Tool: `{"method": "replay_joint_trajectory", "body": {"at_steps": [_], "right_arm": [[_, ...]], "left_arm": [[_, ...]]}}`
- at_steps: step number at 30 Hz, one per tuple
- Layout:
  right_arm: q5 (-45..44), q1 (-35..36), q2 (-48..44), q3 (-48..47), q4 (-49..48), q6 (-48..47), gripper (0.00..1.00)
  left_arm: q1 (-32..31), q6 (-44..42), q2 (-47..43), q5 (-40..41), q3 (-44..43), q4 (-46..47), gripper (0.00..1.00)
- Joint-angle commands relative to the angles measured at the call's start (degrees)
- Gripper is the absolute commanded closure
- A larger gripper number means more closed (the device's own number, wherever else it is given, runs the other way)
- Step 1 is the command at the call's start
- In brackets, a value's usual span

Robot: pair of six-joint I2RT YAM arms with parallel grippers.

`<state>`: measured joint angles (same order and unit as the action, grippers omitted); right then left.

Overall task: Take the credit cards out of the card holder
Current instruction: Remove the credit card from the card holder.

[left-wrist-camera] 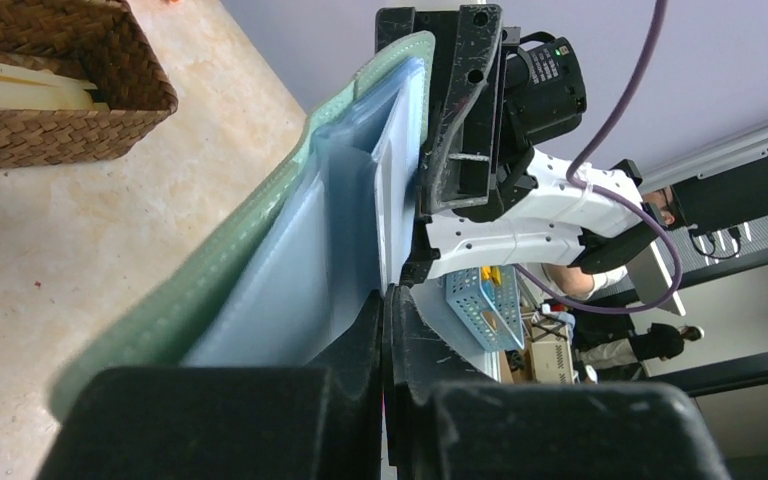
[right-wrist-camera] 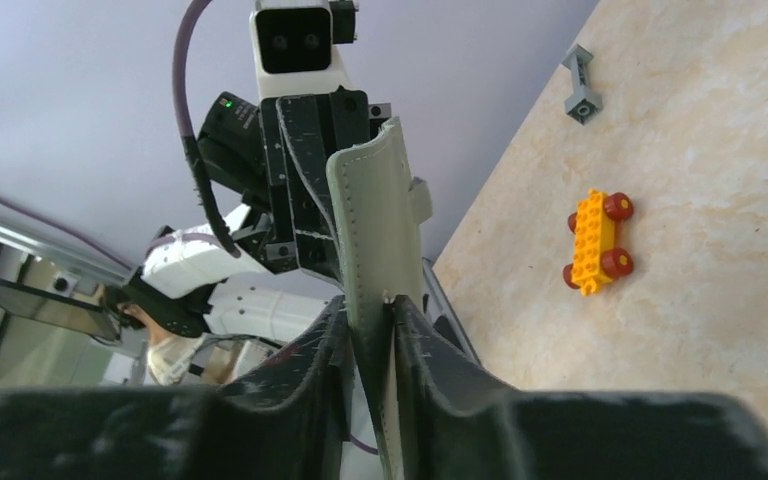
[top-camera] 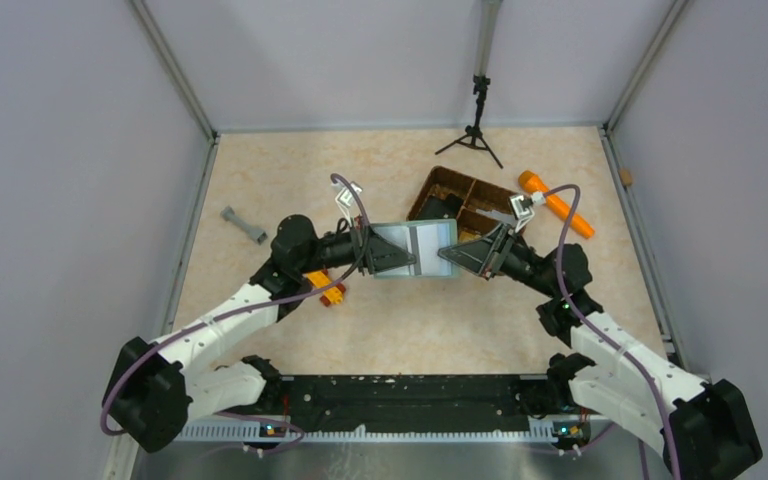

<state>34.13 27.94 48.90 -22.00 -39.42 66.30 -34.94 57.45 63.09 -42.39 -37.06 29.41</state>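
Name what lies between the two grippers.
The open card holder fills that gap, a card inside it pinched by the left gripper, one end by the right gripper; the top view shows it.

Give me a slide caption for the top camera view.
The left pincer grips a card inside the open card holder and the right pincer grips the holder's edge, near the basket.

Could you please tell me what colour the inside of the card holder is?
Pale blue inside the card holder, clearest in the left wrist view.

A brown woven basket (top-camera: 438, 180), grey bar (top-camera: 244, 225), yellow wheeled brick (right-wrist-camera: 596, 241) and perhaps an orange marker (top-camera: 555, 203) lie on the table (top-camera: 410, 320).
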Motion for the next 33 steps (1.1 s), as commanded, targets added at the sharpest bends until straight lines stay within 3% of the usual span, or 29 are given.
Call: {"method": "replay_joint_trajectory", "body": {"at_steps": [1, 2, 3, 27, 33], "right_arm": [[0.06, -0.08, 0.48, -0.40, -4.22, 0.87, 0.91], [0.06, -0.08, 0.80, -0.72, -3.28, 0.95, 1.00], [0.24, -0.08, 1.09, -1.09, -2.73, 0.84, 1.00], [0.64, -2.36, -0.41, -0.96, -0.87, 0.77, 1.00], [-4.89, -4.37, -5.31, -0.66, 9.04, -3.34, 1.00]], "left_arm": [[0.91, -0.67, -2.39, 0.37, 0.38, 1.53, 1.00], [1.00, -0.67, -2.50, 0.27, 0.47, 1.53, 1.00], [1.02, -0.67, -2.61, 0.21, 0.43, 1.53, 1.00], [4.24, -0.44, -4.36, -2.70, 2.54, 1.27, 1.00], [5.97, -3.09, -5.54, -2.62, 2.91, -3.12, 1.00]]}}
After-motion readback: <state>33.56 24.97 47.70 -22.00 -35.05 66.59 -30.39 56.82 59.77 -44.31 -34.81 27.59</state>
